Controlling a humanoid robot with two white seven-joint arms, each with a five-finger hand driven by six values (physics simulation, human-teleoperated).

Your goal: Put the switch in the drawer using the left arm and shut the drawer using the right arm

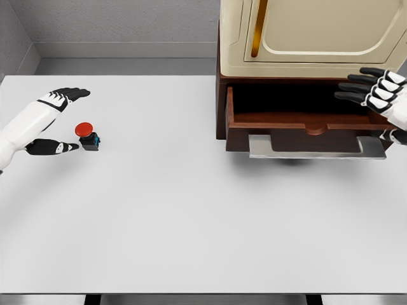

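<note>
The switch [88, 135] is a small black box with a red round button on top, standing on the white table [165, 222] at the far left. My left hand [65, 121] is spread open around it, fingers behind and thumb just left of it, not gripping. The drawer [305, 124] of the brown cabinet [222, 95] stands pulled out, its inside dark, with a grey handle plate along its front. My right hand [375, 92] hovers open at the drawer's right end, fingers pointing left over the cavity.
A cream-coloured appliance [318, 32] with a door and brass handle sits on top of the cabinet. A grey wall runs behind the table. The table's front edge lies near the bottom of the view.
</note>
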